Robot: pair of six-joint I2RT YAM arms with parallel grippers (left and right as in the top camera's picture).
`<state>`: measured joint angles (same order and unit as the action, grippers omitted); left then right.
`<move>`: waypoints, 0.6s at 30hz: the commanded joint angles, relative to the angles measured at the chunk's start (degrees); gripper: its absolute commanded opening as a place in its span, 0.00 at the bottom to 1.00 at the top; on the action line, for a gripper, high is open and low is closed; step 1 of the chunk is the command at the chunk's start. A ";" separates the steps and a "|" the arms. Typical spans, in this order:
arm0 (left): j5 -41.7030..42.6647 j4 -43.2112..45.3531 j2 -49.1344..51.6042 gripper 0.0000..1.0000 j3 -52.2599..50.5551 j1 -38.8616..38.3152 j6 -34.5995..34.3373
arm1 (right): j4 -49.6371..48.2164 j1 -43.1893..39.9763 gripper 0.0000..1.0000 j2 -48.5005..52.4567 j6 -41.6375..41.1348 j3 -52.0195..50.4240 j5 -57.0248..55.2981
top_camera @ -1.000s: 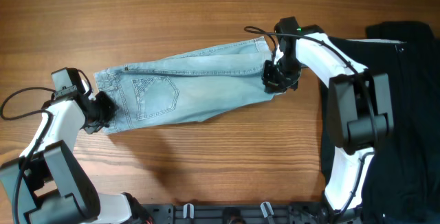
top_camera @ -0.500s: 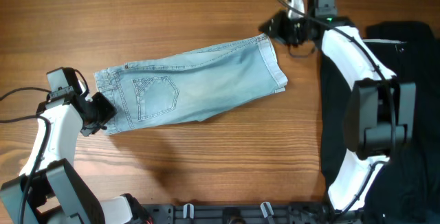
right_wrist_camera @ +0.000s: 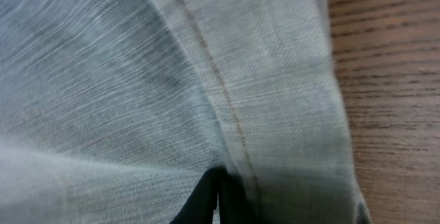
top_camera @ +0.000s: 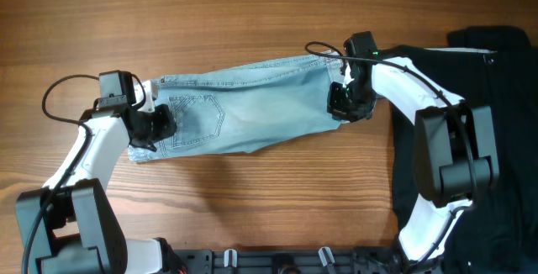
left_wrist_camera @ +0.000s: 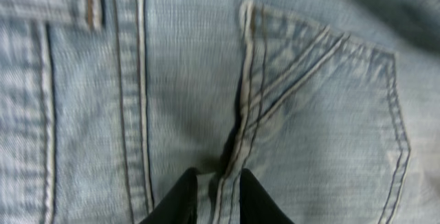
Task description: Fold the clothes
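Light blue faded denim shorts (top_camera: 252,106) lie stretched across the middle of the brown wooden table (top_camera: 252,13), waistband end toward the left of the frame, leg hem toward the right, the whole thing tilted slightly up to the right; the stitched back pocket (top_camera: 197,118) faces up near the left end. The left gripper (top_camera: 160,128) sits on the left end of the shorts, just beside that pocket. From its wrist camera the two black fingers (left_wrist_camera: 182,200) are drawn close over the denim with nothing pinched between them, right at the pocket's edge seam. The right gripper (top_camera: 343,104) is down on the far right end of the shorts, at the hem. In its own close view the dark fingertips (right_wrist_camera: 199,200) are pressed together on the cloth, with creases fanning out from the pinch and a stitched seam running into it; bare wood shows just past the hem. A large plain black garment (top_camera: 504,72) lies along the right edge of the frame, apart from the shorts.
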<state>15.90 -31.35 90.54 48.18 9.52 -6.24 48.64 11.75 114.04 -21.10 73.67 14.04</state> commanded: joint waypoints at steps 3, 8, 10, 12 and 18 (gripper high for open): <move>-0.98 2.25 0.76 0.08 0.57 -0.09 -0.07 | -4.76 -0.33 0.15 -7.17 12.39 4.50 19.87; -0.96 2.25 0.76 0.04 0.57 -0.11 -0.63 | -14.56 7.48 0.04 -1.92 -4.20 2.05 20.57; -0.94 2.23 0.76 0.04 0.57 -0.11 -0.63 | -24.09 13.60 0.04 3.50 -6.56 2.05 23.34; -0.96 2.25 0.76 0.04 0.57 -0.11 -0.63 | -34.58 16.44 0.04 7.50 -12.85 2.05 22.95; -0.94 1.60 0.76 0.05 0.57 -0.11 -0.66 | -64.72 12.83 0.04 14.64 -27.91 2.23 21.68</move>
<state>15.07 -29.50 90.91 48.18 9.52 -6.50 -10.66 27.46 127.87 -45.12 75.13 33.98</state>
